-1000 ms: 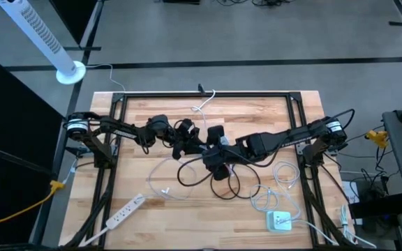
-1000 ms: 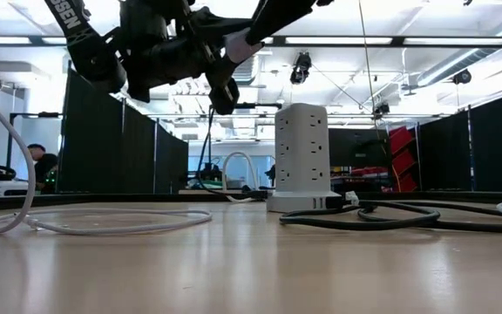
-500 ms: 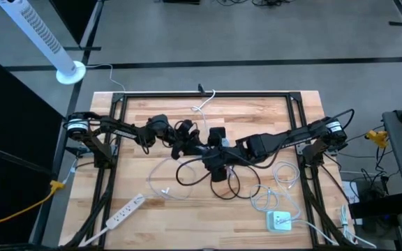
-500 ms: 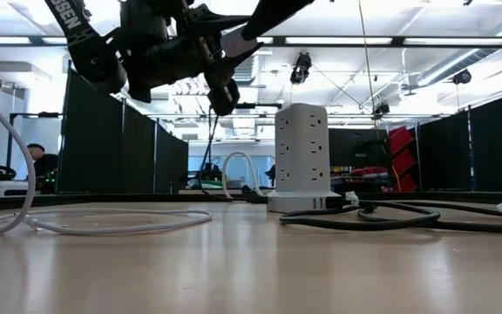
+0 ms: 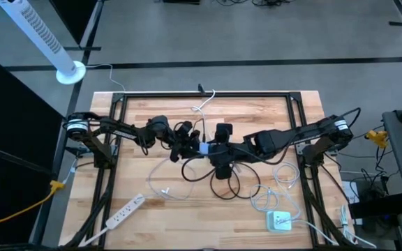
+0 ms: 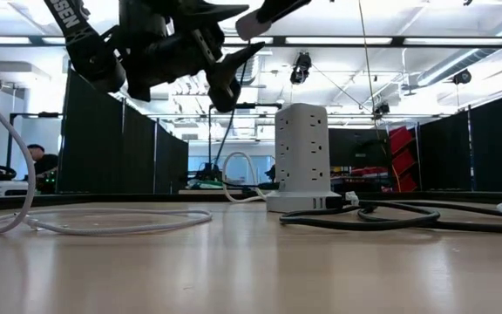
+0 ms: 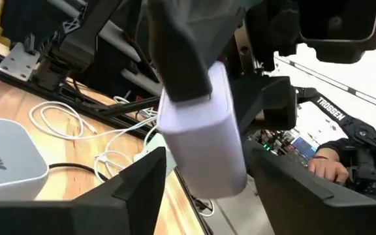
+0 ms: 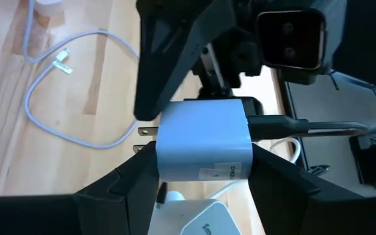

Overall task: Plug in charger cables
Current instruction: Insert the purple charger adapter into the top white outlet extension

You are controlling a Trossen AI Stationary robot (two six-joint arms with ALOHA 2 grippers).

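Black charger cable point(image 5: 202, 173): lies in loose loops on the desk point(image 5: 138, 118) near its middle, under both grippers. One end is plugged into the white charger block point(image 8: 204, 147), which is raised above the desk; the plug and the first run of cable show in the right wrist view, leaving the block's side.
White charger cables: one loop point(image 5: 160, 183) lies on the desk between the middle and the power strip; a further bundle point(image 5: 279, 183) lies toward the right side, beside the right arm's frame; one more cable point(image 5: 202, 104) runs off the far edge.
White charger block: held in the air, prongs pointing away from the cable side. In the left wrist view it hangs between that arm's two fingers.
Right gripper point(image 8: 194, 171): clamped on the charger block, one finger on each flat side, over the desk's middle.
Left gripper point(image 7: 198, 186): close against the right gripper, fingers spread apart on either side of the block, not pressing it.
Socket tower point(image 6: 302, 157): white, upright, on the desk below the grippers.
Power strip point(image 5: 124, 211): long, white, near the front left corner.
Square white charger point(image 5: 279, 221): near the front right corner.
Tower fan point(image 5: 44, 40): on the floor beyond the desk's left corner.
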